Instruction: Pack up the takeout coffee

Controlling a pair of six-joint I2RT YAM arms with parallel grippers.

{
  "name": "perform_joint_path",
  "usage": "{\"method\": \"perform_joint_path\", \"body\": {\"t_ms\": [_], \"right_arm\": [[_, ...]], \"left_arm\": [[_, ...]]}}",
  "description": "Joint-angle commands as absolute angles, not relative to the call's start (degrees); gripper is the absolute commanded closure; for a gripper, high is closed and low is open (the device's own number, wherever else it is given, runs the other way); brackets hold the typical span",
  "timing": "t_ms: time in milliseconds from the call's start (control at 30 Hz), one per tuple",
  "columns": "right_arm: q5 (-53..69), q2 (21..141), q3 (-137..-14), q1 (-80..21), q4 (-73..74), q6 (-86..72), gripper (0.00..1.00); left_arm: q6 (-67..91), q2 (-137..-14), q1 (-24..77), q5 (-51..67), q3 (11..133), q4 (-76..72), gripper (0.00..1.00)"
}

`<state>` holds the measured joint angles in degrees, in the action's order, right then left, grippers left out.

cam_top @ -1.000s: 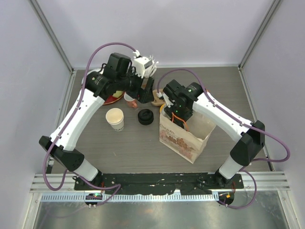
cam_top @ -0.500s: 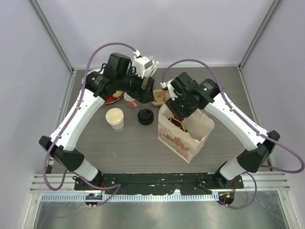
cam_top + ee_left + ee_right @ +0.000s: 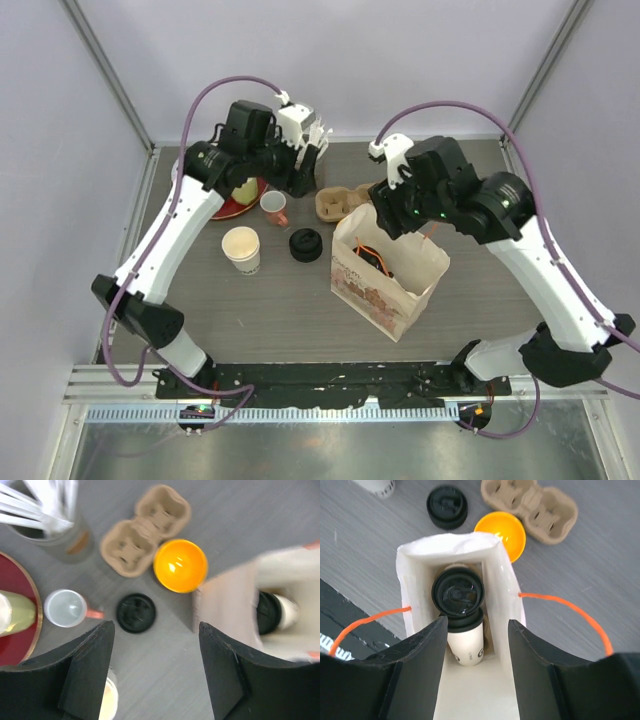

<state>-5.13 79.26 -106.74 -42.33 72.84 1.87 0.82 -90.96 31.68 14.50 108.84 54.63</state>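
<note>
The takeout coffee is inside the paper bag (image 3: 415,582): one black-lidded cup (image 3: 457,592) faces up, and a second lidded cream cup (image 3: 465,642) lies under it. From the left wrist view, one lidded cup (image 3: 272,612) shows in the bag (image 3: 225,600). My right gripper (image 3: 476,625) hangs open above the bag's mouth with nothing between its fingers. In the top view it (image 3: 397,208) is over the bag's (image 3: 375,290) far edge. My left gripper (image 3: 303,176) (image 3: 155,630) is open and empty, high over the table's back left.
A lidless paper cup (image 3: 241,248) and a loose black lid (image 3: 305,244) stand left of the bag. Behind them are a pink-handled white cup (image 3: 273,206), a red plate (image 3: 228,208) with a green mug, a cardboard cup carrier (image 3: 338,202), an orange bowl (image 3: 180,565) and a glass of white utensils (image 3: 60,530).
My right gripper has opened wider and risen out of the bag, leaving the cups inside. My left gripper has pulled back from the pink-handled cup and narrowed a little.
</note>
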Motion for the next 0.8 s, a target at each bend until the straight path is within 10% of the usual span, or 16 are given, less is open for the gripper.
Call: {"method": "perform_joint_path", "body": {"t_ms": [0, 767], "right_arm": [[-6.4, 71.9, -106.0, -42.7, 62.2, 4.0, 0.43], [1.8, 62.0, -95.8, -42.6, 50.5, 10.8, 0.41]], "left_arm": [[-0.3, -99.6, 26.3, 9.1, 116.2, 49.0, 0.32], [-9.0, -124.8, 22.1, 3.8, 129.5, 32.4, 0.55]]}}
